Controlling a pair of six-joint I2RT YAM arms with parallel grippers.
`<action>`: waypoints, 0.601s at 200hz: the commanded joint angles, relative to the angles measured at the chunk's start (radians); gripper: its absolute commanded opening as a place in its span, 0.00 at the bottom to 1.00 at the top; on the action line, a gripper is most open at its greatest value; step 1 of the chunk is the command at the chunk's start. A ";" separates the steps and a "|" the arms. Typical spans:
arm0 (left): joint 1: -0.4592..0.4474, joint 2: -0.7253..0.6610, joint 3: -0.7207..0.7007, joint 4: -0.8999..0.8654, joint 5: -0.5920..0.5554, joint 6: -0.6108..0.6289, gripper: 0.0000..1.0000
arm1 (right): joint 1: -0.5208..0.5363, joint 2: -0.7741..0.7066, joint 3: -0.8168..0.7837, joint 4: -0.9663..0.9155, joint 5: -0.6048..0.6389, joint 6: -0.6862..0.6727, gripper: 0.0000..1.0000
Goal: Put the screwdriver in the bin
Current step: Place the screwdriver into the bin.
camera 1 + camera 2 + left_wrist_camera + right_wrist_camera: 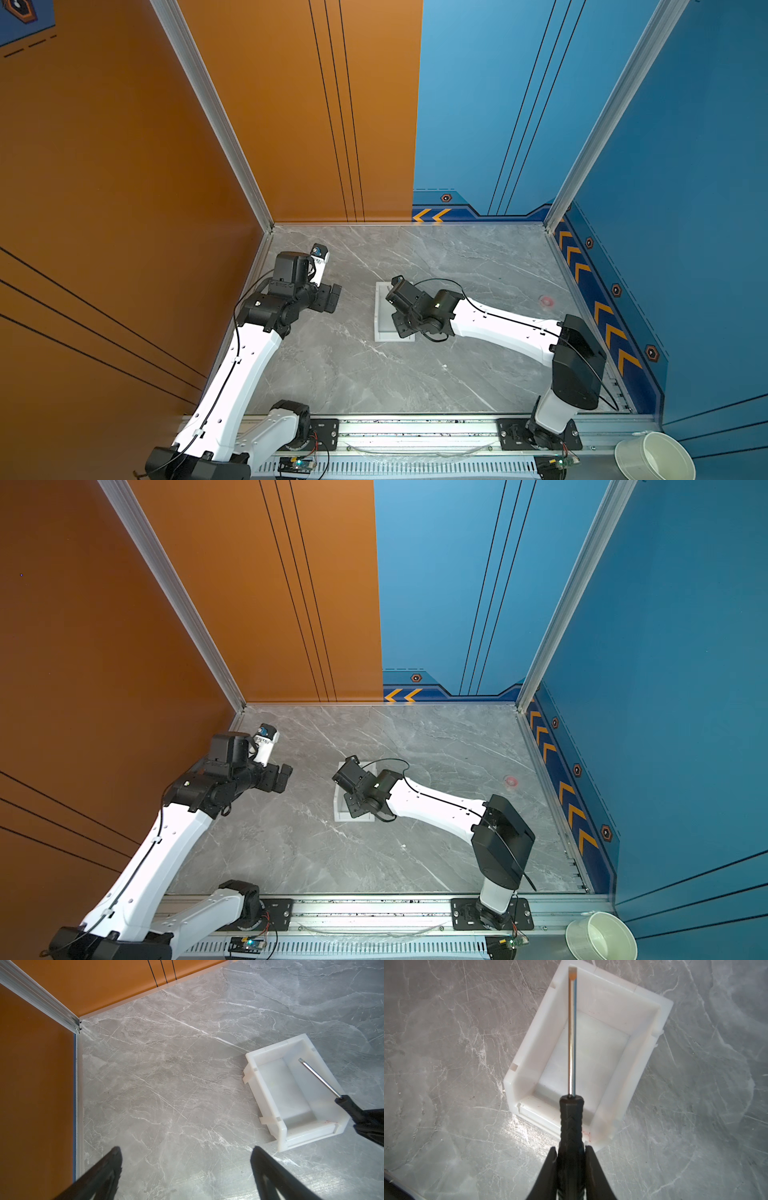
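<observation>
Right gripper (pixel 571 1152) is clamped tight on the screwdriver (pixel 571 1043) by its black handle, shaft stretching over the open top of the bin (pixel 525 1053); left gripper (pixel 186 1150) hangs off to the side over the table (pixel 166 1084), jaws spread wide

No word, brand or number can be read anywhere. The only clear signs are two orange chevrons (pixel 432 215) pointing left on the dark blue band (pixel 461 208) at the foot of the back wall, a further row of chevrons (pixel 603 311) on the side wall's band, and small hexagon emblems (pixel 446 198) among them. Faint red pen marks (pixel 586 1133) on the rim of the white bin (pixel 623 987) and a blue sticker (pixel 317 251) on the left wrist camera (pixel 321 262) are too small to make out.
</observation>
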 commanded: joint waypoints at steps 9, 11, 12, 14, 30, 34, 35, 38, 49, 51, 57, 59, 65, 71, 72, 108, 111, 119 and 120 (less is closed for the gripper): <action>0.014 -0.012 -0.007 0.012 -0.009 -0.025 0.98 | 0.007 0.032 0.035 0.033 -0.010 -0.007 0.19; 0.014 -0.012 -0.006 0.012 -0.009 -0.025 0.98 | 0.006 0.034 0.037 0.033 -0.009 -0.007 0.19; 0.014 -0.012 -0.006 0.012 -0.009 -0.024 0.98 | 0.007 0.035 0.038 0.033 -0.010 -0.008 0.19; 0.014 -0.011 -0.007 0.012 -0.008 -0.025 0.98 | 0.007 0.039 0.040 0.033 -0.010 -0.008 0.19; 0.019 -0.012 -0.007 0.012 -0.008 -0.025 0.98 | 0.006 0.065 0.058 0.033 -0.005 -0.009 0.19; 0.019 -0.013 -0.007 0.012 -0.009 -0.025 0.98 | 0.004 0.071 0.063 0.033 -0.001 -0.011 0.19; 0.020 -0.013 -0.007 0.012 -0.008 -0.025 0.98 | 0.004 0.072 0.064 0.033 0.000 -0.011 0.19; 0.020 -0.013 -0.007 0.012 -0.008 -0.027 0.98 | 0.004 0.077 0.067 0.033 0.003 -0.013 0.19; 0.023 -0.013 -0.007 0.012 -0.006 -0.027 0.98 | 0.002 0.097 0.081 0.033 0.015 -0.019 0.19; 0.022 -0.013 -0.007 0.012 -0.004 -0.028 0.98 | 0.003 0.101 0.084 0.033 0.018 -0.020 0.19; 0.022 -0.013 -0.007 0.012 -0.003 -0.027 0.98 | 0.002 0.112 0.092 0.033 0.023 -0.020 0.19; 0.023 -0.013 -0.007 0.011 -0.002 -0.028 0.98 | 0.001 0.116 0.093 0.033 0.024 -0.020 0.19; 0.023 -0.011 -0.006 0.012 0.000 -0.030 0.98 | -0.001 0.127 0.098 0.033 0.023 -0.020 0.19; 0.023 -0.010 -0.006 0.013 -0.001 -0.031 0.98 | -0.005 0.138 0.103 0.033 0.023 -0.019 0.19; 0.023 -0.010 -0.006 0.012 -0.001 -0.030 0.98 | -0.005 0.140 0.104 0.033 0.023 -0.020 0.19; 0.023 -0.014 -0.008 0.012 0.007 -0.032 0.98 | -0.017 0.190 0.119 0.033 0.027 -0.009 0.19; 0.024 -0.016 -0.008 0.012 0.008 -0.033 0.98 | -0.017 0.193 0.121 0.033 0.027 -0.009 0.19; 0.023 -0.016 -0.009 0.012 0.010 -0.031 0.98 | -0.019 0.202 0.122 0.033 0.029 -0.010 0.19; 0.024 -0.016 -0.009 0.012 0.011 -0.031 0.98 | -0.019 0.204 0.123 0.032 0.030 -0.009 0.19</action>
